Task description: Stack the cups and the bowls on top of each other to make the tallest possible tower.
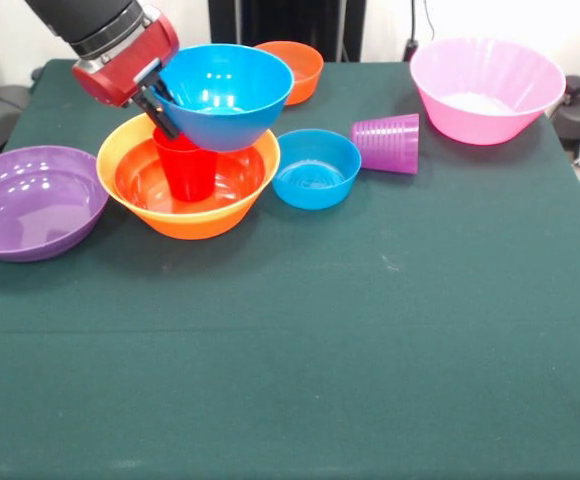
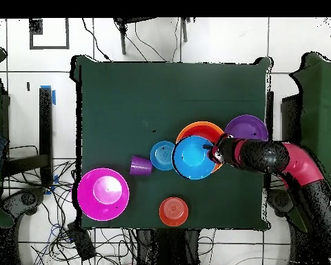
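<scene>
The large orange bowl (image 1: 185,222) stands left of centre with a red-orange shallow bowl (image 1: 135,180) nested in it. A red cup (image 1: 188,168) stands upright inside. My gripper (image 1: 160,106) is shut on the near-left rim of the large blue bowl (image 1: 225,92) and holds it level right above the red cup; I cannot tell whether they touch. In the overhead view the blue bowl (image 2: 194,156) covers most of the orange bowl (image 2: 199,127), with the gripper (image 2: 215,153) at its right rim. No light blue cup shows.
A small blue bowl (image 1: 316,168) sits right of the tower and a purple cup (image 1: 387,143) lies on its side beside it. A large pink bowl (image 1: 486,88) stands far right, a small orange bowl (image 1: 298,68) behind, a purple bowl (image 1: 32,200) at the left.
</scene>
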{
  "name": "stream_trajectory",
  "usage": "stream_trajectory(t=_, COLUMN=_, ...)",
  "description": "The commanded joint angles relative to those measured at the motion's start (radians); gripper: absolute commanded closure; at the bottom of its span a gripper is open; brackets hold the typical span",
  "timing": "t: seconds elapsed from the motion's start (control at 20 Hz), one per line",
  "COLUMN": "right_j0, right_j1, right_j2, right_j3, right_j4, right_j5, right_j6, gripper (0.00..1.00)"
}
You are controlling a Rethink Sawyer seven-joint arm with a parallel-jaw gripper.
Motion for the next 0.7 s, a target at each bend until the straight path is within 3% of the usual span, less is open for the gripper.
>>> stream_trajectory(t=0.05, right_j0=0.016, right_j1=0.015, right_j2=-0.079, right_j3=-0.072, right_j4=-0.069, right_j5=0.101, right_j6=-0.262, gripper=1.00)
stream_trajectory(t=0.7, right_j0=-0.002, right_j1=-0.004, right_j2=-0.054, right_j3=-0.068, right_j4=-0.054, right_j5=0.146, right_j6=-0.299, gripper=1.00)
